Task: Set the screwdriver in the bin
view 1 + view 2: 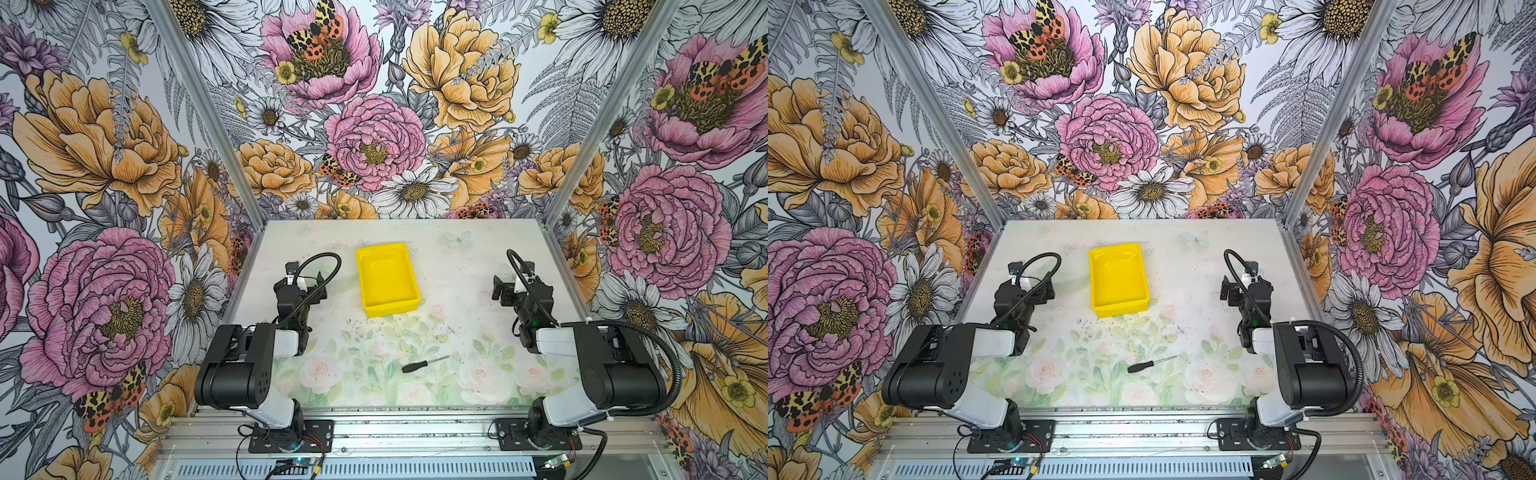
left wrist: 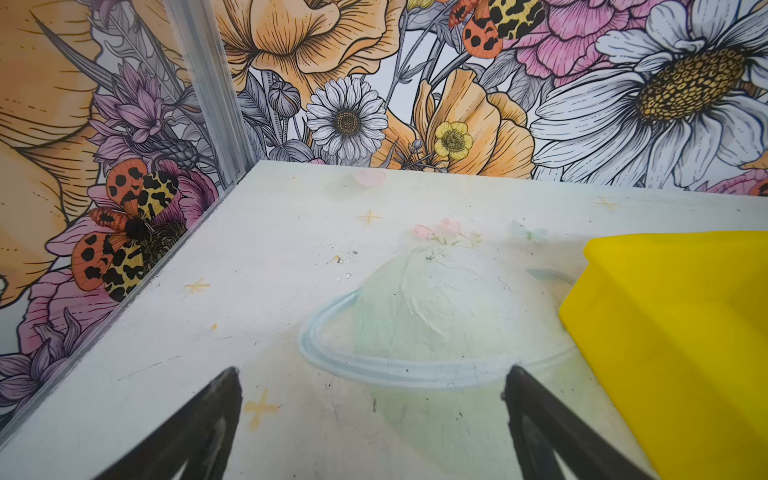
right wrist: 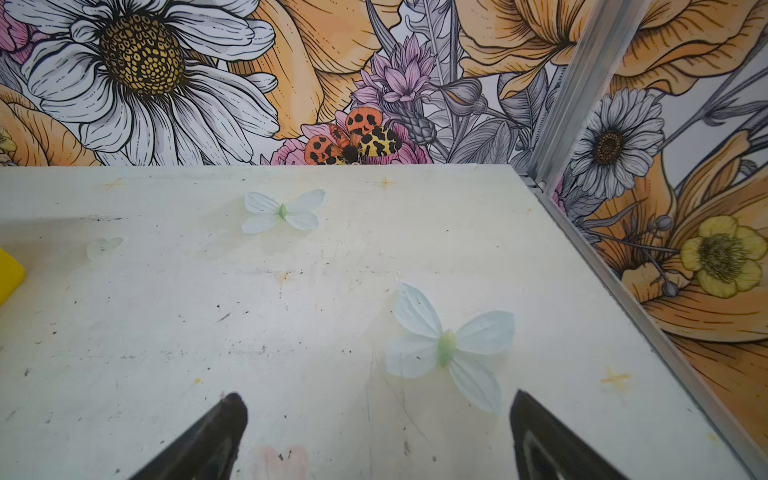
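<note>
Floral walls (image 1: 104, 137); scuffed pastel table (image 1: 457, 266) bears bin (image 1: 390, 308).

This is a robotics lab test cell. A black-and-white robot arm on the left (image 1: 232, 374) and its twin on the right (image 1: 615, 370) are bolted to a grooved aluminium rail (image 1: 415, 432), with loose wires (image 1: 316, 441) beneath. A silver aluminium post (image 1: 203, 108) frames flower-printed wall panels (image 1: 374, 104), which enclose a scuffed white tabletop printed with pale roses (image 1: 457, 282).
</note>
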Controlling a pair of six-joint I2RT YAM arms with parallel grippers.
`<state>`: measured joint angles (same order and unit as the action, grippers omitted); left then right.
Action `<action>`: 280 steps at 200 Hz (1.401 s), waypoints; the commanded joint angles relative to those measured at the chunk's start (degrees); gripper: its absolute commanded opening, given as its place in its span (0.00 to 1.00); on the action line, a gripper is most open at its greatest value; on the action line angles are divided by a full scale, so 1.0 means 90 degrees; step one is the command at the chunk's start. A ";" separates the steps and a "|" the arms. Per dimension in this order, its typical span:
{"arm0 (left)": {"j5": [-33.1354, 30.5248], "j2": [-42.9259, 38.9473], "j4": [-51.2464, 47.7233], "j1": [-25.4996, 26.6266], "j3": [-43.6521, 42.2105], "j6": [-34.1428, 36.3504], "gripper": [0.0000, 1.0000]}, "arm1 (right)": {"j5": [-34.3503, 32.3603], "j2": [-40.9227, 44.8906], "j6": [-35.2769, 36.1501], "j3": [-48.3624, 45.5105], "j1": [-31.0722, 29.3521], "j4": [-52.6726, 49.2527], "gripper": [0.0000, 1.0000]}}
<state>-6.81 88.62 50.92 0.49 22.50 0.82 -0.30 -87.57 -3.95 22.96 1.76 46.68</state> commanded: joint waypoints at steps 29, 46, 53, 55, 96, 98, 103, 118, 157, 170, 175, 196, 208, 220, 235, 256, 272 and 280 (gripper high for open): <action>0.0061 -0.0003 0.0198 -0.0031 -0.0059 0.0016 0.99 | 0.0065 -0.0045 0.0014 -0.0034 0.0030 0.0273 1.00; 0.0063 -0.0003 0.0191 -0.0036 -0.0058 0.0011 0.98 | 0.0062 -0.0044 0.0009 -0.0025 0.0032 0.0280 1.00; 0.0063 -0.0003 0.0188 -0.0038 -0.0059 0.0016 0.98 | 0.0062 -0.0043 0.0011 -0.0032 0.0033 0.0278 1.00; 0.0063 -0.0003 0.0184 -0.0036 -0.0059 0.0016 0.99 | 0.0062 -0.0045 0.0012 -0.0029 0.0035 0.0276 1.00; 0.0068 -0.0003 0.0188 -0.0036 -0.0059 0.0016 0.99 | 0.0062 -0.0055 0.0015 -0.0013 0.0029 0.0256 0.99; 0.0072 -0.0003 0.0186 -0.0038 -0.0059 0.0016 0.99 | 0.0062 -0.0055 0.0018 -0.0012 0.0032 0.0256 1.00; 0.0067 -0.0003 0.0184 -0.0035 -0.0059 0.0016 0.99 | 0.0065 -0.0055 0.0014 -0.0019 0.0029 0.0260 1.00; 0.0073 -0.0003 0.0185 -0.0035 -0.0059 0.0015 0.99 | 0.0063 -0.0050 0.0013 -0.0014 0.0030 0.0254 0.99; 0.0074 -0.0003 0.0188 -0.0035 -0.0056 0.0016 0.99 | 0.0062 -0.0055 0.0011 -0.0014 0.0032 0.0252 0.99; 0.0073 -0.0005 0.0187 -0.0035 -0.0059 0.0011 0.98 | 0.0062 -0.0059 0.0018 -0.0006 0.0037 0.0253 0.99; 0.0073 -0.0003 0.0183 -0.0034 -0.0059 0.0016 0.99 | 0.0062 -0.0065 0.0017 -0.0009 0.0030 0.0251 0.99; 0.0154 -0.0003 0.0171 -0.0064 -0.0049 -0.0012 0.99 | 0.0061 -0.0065 0.0014 -0.0009 0.0035 0.0240 0.99; 0.0190 -0.0003 0.0173 -0.0093 -0.0049 -0.0024 0.99 | 0.0062 -0.0056 0.0018 -0.0007 0.0032 0.0243 1.00; 0.0206 -0.0012 0.0172 -0.0094 -0.0053 -0.0035 0.99 | 0.0062 -0.0045 0.0014 -0.0017 0.0035 0.0249 0.99; 0.0202 -0.0023 0.0173 -0.0105 -0.0058 -0.0049 0.99 | 0.0060 -0.0028 0.0010 -0.0034 0.0030 0.0269 1.00; 0.0151 -0.0222 -0.0030 -0.0121 -0.0040 -0.0090 0.99 | 0.0008 0.0157 0.0018 0.0242 0.0026 -0.0320 1.00; 0.0151 -0.0573 -0.0357 -0.0159 -0.0039 -0.0137 0.99 | -0.0001 0.0338 0.0011 0.0656 0.0010 -0.1251 1.00; 0.0164 -0.0806 -0.0615 -0.0200 -0.0022 -0.0187 0.99 | 0.0076 0.0381 0.0033 0.0804 0.0010 -0.1609 1.00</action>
<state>-6.37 86.50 48.95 -0.16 22.50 0.38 -0.32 -86.85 -3.95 24.97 1.74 40.99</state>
